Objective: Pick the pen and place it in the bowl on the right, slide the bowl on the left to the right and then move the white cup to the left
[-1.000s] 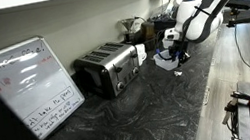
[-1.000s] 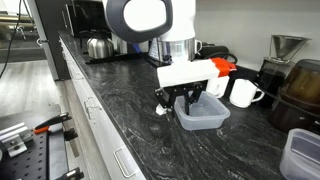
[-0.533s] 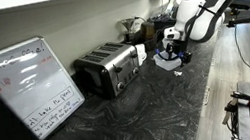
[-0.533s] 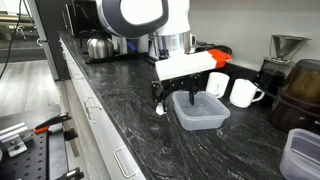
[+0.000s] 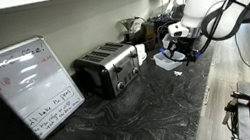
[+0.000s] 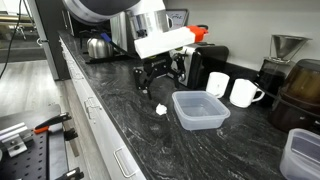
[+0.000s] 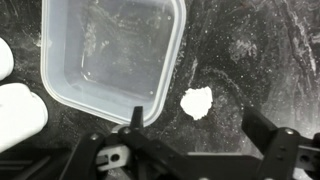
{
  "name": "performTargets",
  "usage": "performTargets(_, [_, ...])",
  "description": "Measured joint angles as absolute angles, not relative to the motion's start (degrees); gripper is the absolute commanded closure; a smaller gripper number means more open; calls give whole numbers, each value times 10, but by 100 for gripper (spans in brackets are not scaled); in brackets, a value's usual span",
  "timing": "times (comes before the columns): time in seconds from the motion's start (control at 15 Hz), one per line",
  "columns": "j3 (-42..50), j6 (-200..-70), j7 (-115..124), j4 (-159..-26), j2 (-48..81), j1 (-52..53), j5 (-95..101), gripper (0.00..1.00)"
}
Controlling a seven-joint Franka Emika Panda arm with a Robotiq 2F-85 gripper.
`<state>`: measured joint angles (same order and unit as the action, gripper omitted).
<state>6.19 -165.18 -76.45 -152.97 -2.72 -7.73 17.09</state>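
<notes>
My gripper (image 6: 158,84) hangs open and empty above the dark counter, just left of a clear plastic bowl (image 6: 200,108). In the wrist view the same bowl (image 7: 60,90) fills the upper left and looks empty. My gripper (image 7: 200,135) frames a small white scrap (image 7: 197,100) lying on the counter beside the bowl. A second clear bowl (image 6: 300,152) sits at the lower right edge. Two white cups (image 6: 243,93) stand behind the near bowl. The pen is out of view. From the far side, the gripper (image 5: 176,42) hovers beside the bowl (image 5: 169,61).
A toaster (image 5: 109,67) and a whiteboard (image 5: 32,90) stand along the wall. A kettle (image 6: 98,46), a black appliance (image 6: 205,60) and a coffee maker (image 6: 285,70) line the back. The counter's front edge (image 6: 95,110) runs along the left.
The gripper opened, lifted off the clear bowl and swung to the left of it. The bowl and the white scrap stayed where they were.
</notes>
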Motion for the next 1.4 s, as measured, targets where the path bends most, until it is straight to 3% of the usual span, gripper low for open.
performTargets(0.8, [41, -1652, -859, -1592, -88, 62, 125, 0])
performTargets(1.4, [31, -1652, -737, -1539, -78, 70, 58, 0])
